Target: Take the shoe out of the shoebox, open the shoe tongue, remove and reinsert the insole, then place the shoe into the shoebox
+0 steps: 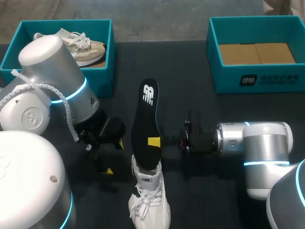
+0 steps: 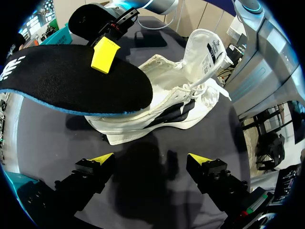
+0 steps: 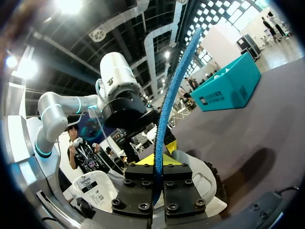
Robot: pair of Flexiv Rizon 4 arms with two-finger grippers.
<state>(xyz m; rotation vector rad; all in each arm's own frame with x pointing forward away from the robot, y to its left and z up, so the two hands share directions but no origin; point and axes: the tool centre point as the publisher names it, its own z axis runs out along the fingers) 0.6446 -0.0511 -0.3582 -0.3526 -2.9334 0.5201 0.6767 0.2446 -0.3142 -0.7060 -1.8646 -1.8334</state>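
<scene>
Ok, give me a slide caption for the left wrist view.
The right gripper holds the black insole above the white shoe; the open left gripper hovers empty beside it.

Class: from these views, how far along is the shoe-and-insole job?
Done: the white shoe lies on the table, its tongue pulled open. In hand: the right gripper pinches the black insole, one end at the shoe's opening. The left gripper is open, empty. Left: seating the insole, boxing the shoe.

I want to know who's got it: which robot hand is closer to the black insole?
Right. The right gripper is shut on the insole. The left gripper is open, apart from it, beside the white shoe.
</scene>
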